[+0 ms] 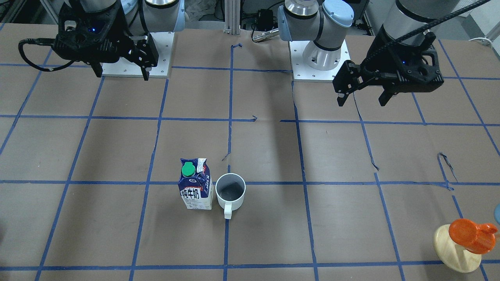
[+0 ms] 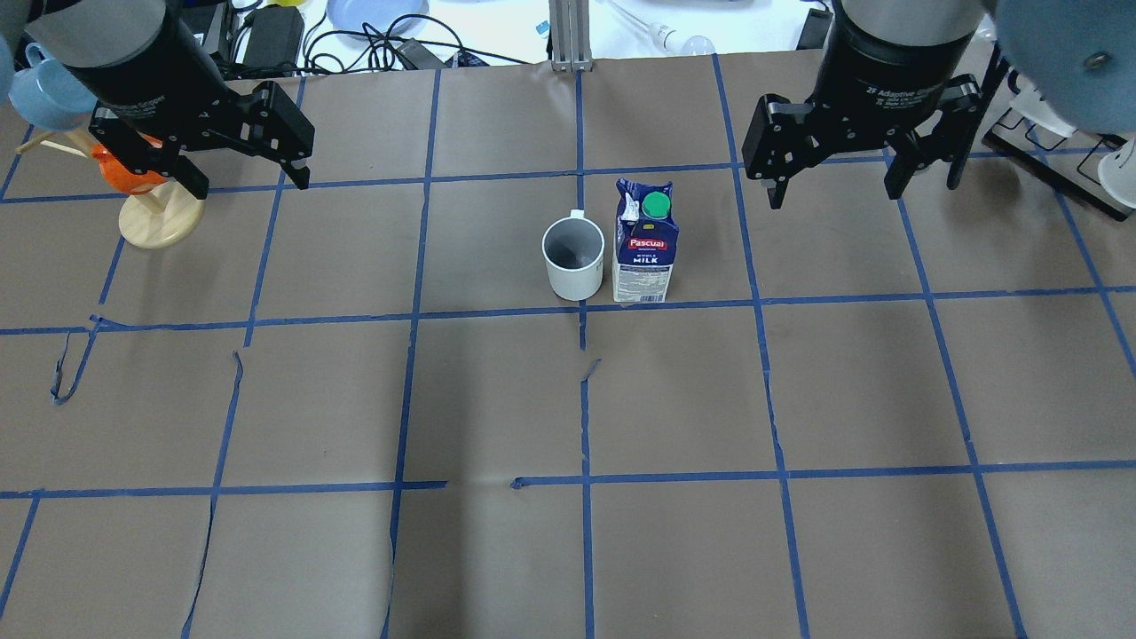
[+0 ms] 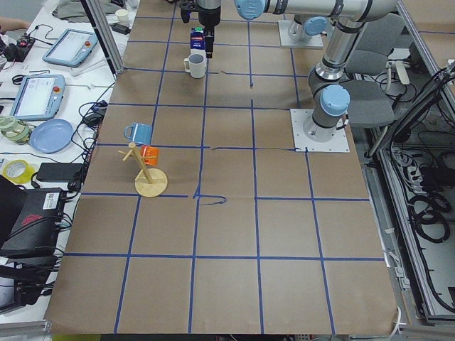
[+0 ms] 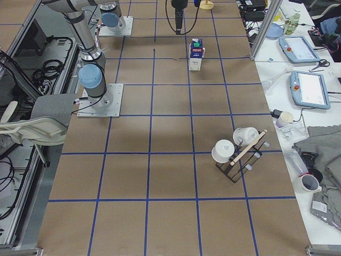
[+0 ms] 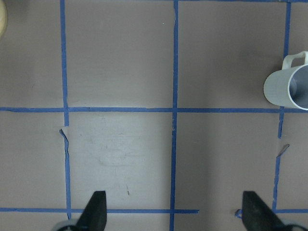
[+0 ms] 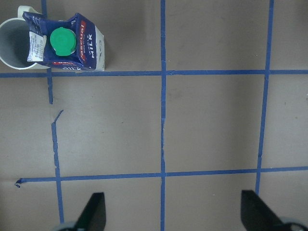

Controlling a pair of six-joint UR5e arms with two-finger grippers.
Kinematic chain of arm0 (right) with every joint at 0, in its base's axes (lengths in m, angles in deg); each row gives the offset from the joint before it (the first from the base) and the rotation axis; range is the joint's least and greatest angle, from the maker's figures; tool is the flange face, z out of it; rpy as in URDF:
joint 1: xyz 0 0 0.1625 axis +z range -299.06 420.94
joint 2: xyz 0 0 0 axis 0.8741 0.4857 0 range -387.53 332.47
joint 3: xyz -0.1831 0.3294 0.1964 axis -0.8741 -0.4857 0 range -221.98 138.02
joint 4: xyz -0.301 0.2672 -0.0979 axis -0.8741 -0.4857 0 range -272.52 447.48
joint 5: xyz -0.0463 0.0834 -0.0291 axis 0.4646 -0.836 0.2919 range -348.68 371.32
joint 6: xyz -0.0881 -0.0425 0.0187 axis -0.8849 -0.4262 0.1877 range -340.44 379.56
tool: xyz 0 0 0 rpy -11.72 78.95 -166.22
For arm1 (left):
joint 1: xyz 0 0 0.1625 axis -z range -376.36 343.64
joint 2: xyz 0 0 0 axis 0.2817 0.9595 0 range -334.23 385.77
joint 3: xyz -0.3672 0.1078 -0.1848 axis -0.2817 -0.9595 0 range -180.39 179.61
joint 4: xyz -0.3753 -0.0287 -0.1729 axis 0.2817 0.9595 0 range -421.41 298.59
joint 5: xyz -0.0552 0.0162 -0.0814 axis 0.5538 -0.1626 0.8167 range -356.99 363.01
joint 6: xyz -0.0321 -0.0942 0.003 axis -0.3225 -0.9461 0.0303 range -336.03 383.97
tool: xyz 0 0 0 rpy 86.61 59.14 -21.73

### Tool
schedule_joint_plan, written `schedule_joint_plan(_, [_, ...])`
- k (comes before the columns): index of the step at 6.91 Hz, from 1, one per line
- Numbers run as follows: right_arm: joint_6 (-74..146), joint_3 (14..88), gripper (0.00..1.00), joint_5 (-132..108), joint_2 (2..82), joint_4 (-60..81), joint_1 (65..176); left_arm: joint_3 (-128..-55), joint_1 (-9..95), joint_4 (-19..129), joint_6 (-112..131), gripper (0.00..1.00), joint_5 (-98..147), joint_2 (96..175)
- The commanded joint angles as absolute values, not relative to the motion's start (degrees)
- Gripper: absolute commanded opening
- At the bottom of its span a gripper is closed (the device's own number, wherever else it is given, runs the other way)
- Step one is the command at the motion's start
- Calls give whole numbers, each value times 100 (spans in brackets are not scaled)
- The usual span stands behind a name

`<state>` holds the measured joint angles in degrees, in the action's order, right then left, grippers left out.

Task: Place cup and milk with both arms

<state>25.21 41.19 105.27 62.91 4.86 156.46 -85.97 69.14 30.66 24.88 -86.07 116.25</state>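
Note:
The white cup (image 2: 573, 257) with a dark grey inside stands upright near the table's middle. The blue and white milk carton (image 2: 645, 244) with a green cap stands upright close beside it, on the cup's right in the overhead view. Both also show in the front view, the cup (image 1: 230, 191) and the milk (image 1: 195, 185). My left gripper (image 2: 248, 182) hangs open and empty above the table, well left of the cup. My right gripper (image 2: 834, 195) hangs open and empty, well right of the milk. The left wrist view shows the cup (image 5: 288, 86) at its right edge. The right wrist view shows the milk (image 6: 67, 43).
A pale wooden stand (image 2: 160, 222) with an orange cup (image 2: 124, 173) and a light blue cup (image 2: 44, 93) stands at the far left, just under my left arm. A dark rack with white mugs (image 4: 237, 152) stands near the robot's right end. Blue tape lines grid the brown table.

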Motion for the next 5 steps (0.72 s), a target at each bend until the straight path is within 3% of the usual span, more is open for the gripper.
schedule_joint_plan(1, [2579, 4142, 100, 10484, 6265, -4, 15648, -8600, 6915, 3035, 2441, 100, -8550, 11656])
schedule_joint_plan(5, [2756, 4169, 100, 10475, 6265, 30, 15683, -8626, 6898, 3026, 2494, 100, -8558, 11656])
